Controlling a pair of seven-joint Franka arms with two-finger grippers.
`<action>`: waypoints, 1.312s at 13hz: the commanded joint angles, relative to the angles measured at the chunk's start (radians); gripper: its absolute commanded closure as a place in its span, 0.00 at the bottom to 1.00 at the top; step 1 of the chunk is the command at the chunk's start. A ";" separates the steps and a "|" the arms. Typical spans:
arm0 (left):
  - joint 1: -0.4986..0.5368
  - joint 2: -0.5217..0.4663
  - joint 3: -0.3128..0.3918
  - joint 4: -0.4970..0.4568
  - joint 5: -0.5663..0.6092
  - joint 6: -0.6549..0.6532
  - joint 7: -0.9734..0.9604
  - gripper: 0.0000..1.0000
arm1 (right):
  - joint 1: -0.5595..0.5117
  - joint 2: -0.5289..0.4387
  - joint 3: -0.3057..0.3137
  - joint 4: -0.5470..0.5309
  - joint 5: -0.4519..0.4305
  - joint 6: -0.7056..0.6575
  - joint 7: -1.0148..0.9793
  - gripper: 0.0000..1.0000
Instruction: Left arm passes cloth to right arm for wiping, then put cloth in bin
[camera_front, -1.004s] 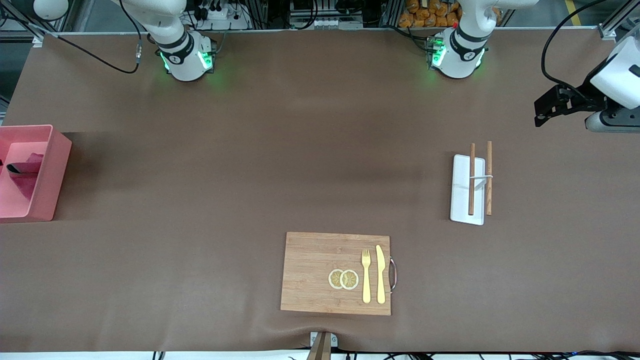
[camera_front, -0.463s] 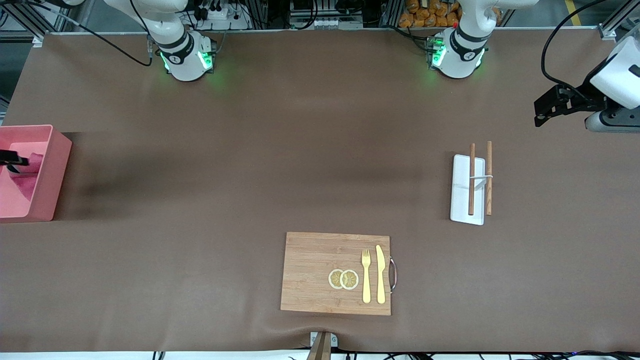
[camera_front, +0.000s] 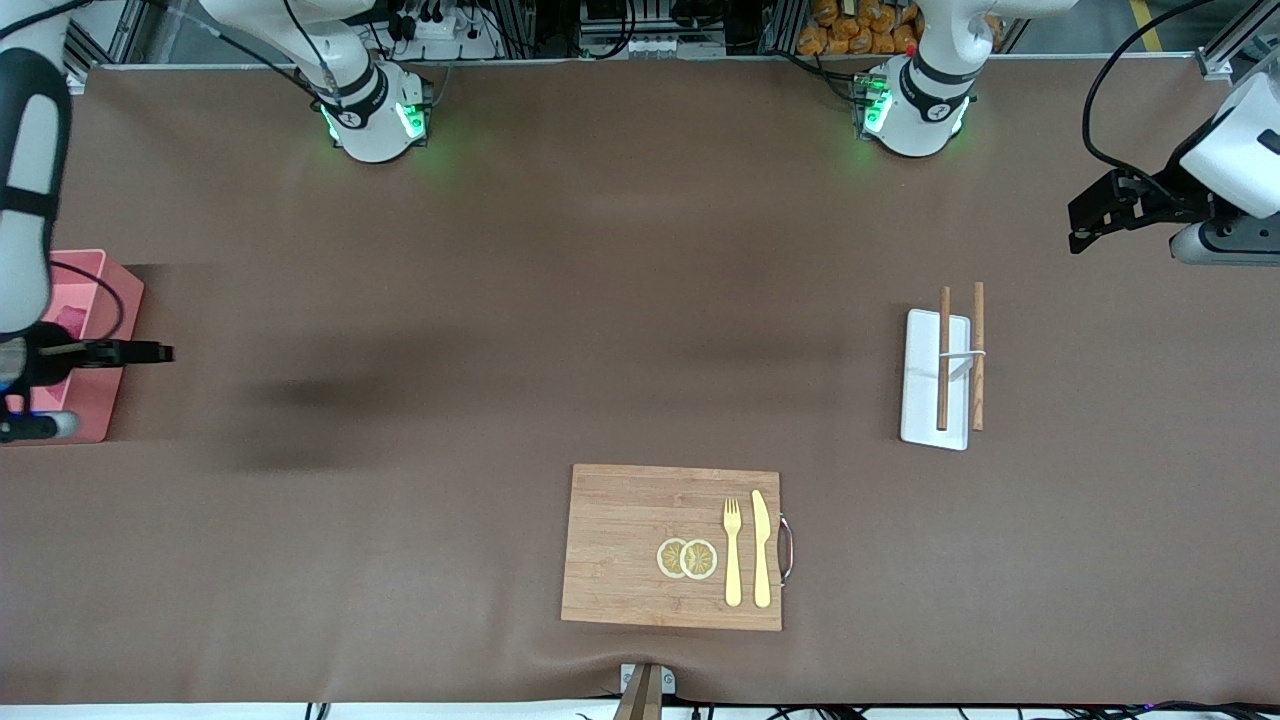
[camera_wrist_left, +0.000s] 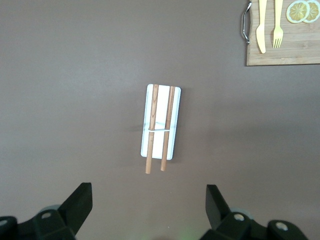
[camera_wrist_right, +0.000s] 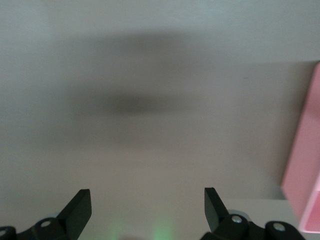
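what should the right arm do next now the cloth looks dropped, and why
Probably retreat toward its base and stop. The right gripper is open and empty, over the table beside the bin, and a bit of raspberry cloth shows inside the bin. The left gripper waits open above the chopstick tray. No step looks left.

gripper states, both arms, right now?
Left gripper: open, holding nothing, up over the table near the chopstick tray.
Right gripper: open, holding nothing, over the table at the bin.
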 joint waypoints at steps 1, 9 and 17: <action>-0.002 0.001 0.004 0.008 -0.021 0.004 -0.014 0.00 | 0.090 -0.190 -0.006 -0.240 0.022 0.154 0.130 0.00; -0.002 0.001 0.004 0.008 -0.021 0.004 -0.012 0.00 | 0.164 -0.385 -0.003 -0.305 -0.139 0.251 0.230 0.00; -0.001 0.001 0.004 0.008 -0.021 0.004 -0.014 0.00 | 0.202 -0.378 0.001 -0.217 -0.174 0.180 0.224 0.00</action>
